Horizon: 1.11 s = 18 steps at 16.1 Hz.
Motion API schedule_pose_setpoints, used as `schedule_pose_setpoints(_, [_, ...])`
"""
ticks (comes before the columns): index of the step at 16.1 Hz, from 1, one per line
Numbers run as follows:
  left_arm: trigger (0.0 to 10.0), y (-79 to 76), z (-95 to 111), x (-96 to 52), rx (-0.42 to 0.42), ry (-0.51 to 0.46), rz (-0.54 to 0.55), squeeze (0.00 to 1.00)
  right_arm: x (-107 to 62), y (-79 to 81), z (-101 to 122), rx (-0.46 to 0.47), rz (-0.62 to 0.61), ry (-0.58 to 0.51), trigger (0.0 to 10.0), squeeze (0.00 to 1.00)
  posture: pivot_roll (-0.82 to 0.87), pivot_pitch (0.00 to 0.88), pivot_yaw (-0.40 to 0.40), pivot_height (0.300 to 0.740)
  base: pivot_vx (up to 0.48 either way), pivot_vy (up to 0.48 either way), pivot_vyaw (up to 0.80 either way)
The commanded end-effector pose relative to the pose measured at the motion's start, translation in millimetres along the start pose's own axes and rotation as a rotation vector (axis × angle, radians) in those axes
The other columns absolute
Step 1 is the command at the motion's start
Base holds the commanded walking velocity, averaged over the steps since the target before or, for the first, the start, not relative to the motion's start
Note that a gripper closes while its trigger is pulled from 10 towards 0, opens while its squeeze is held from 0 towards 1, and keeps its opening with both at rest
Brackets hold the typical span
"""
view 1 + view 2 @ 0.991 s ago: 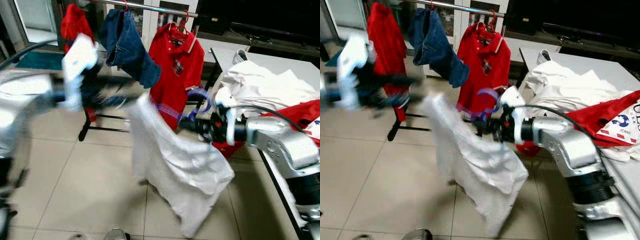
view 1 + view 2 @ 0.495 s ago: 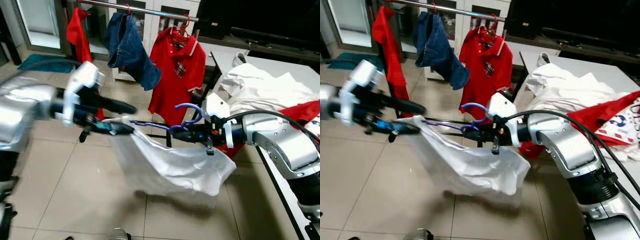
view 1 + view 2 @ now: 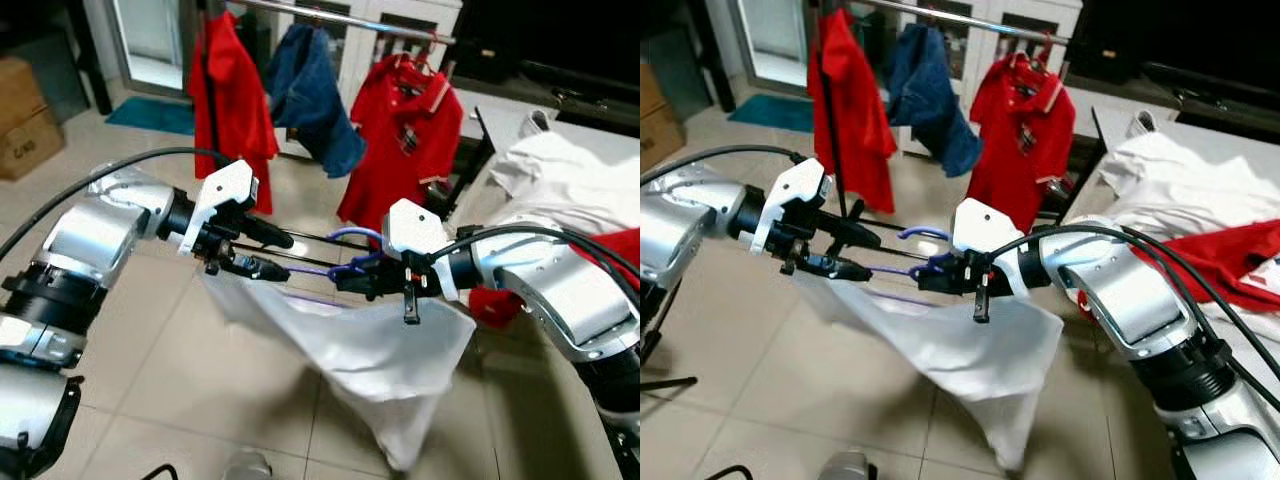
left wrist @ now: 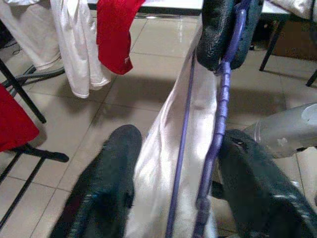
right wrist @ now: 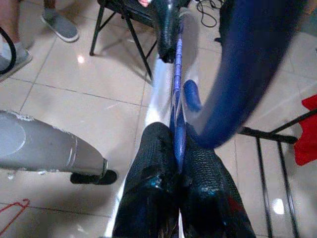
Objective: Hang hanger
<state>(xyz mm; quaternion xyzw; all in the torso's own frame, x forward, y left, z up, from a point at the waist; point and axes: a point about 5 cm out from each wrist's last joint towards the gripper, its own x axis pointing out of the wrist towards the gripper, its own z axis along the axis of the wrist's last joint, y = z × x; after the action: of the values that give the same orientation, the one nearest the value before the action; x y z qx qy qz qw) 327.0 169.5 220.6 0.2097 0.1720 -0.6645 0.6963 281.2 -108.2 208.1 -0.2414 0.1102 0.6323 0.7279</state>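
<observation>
The right gripper (image 5: 174,163) is squeezed tight on the purple hanger (image 3: 345,268), near the hanger's hook. The two black fingers (image 5: 148,158) are pressed together with the thin purple bar between them. The hanger is held up in the air, out in front of the robot, above the tiled floor (image 3: 150,370).

The left gripper (image 3: 262,253) is held at the other end of the hanger. Its fingers (image 4: 106,193) are spread apart, with the purple bars and the white cloth between them. One finger is seen right against the purple bar; a grip on it cannot be made out.

A white shirt (image 3: 375,355) is draped over the hanger. It is stretched between the two grippers and hangs down to a point well above the floor.

Behind the grippers, a metal rail (image 3: 340,15) is seen across the top. Three pieces of clothing are hung on it: a red shirt (image 3: 225,95) at the left end, blue jeans (image 3: 315,95) in the middle, and a red polo shirt (image 3: 410,135) towards the right.

A table (image 3: 1230,140) is seen on the right side. White clothes (image 3: 570,180) are piled on it, with a red cloth (image 3: 1230,255) at its near edge. A brown box (image 3: 25,115) is seen at the far left.
</observation>
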Motion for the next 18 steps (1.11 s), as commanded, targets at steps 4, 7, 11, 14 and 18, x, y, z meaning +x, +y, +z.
schedule_pose_setpoints(4, [0.0, 5.1, 4, 12.1, 0.040, 0.022, -0.055, 0.00, -0.5, 2.5, 8, -0.033, 0.021, 0.011, 10.0, 0.00, 0.11, 0.000, -0.093, 0.740, 0.000, 0.000, 0.00])
schedule_pose_setpoints(7, [0.0, 6.0, 0, 15.4, 0.041, 0.043, -0.055, 0.00, 0.7, 3.1, 9, -0.033, 0.030, 0.010, 10.0, 0.00, 0.11, 0.000, -0.097, 0.740, 0.000, 0.000, 0.00])
schedule_pose_setpoints(11, [0.0, 7.7, -7, 19.4, 0.115, 0.115, -0.033, 0.00, 0.9, 1.5, 12, -0.038, 0.032, 0.003, 10.0, 0.00, 0.11, 0.000, -0.096, 0.740, 0.000, 0.000, 0.00])
schedule_pose_setpoints(14, [0.0, 7.2, -3, 22.5, 0.176, 0.066, 0.012, 0.00, 0.7, -0.2, 15, -0.041, 0.018, -0.004, 10.0, 0.00, 0.11, 0.000, -0.093, 0.740, 0.000, 0.000, 0.00])
schedule_pose_setpoints(18, [0.0, 3.3, 2, 24.9, 0.188, -0.054, 0.002, 0.00, 0.6, 0.0, 17, -0.044, 0.019, -0.004, 10.0, 0.00, 0.11, 0.000, -0.095, 0.740, 0.000, 0.000, 0.00])
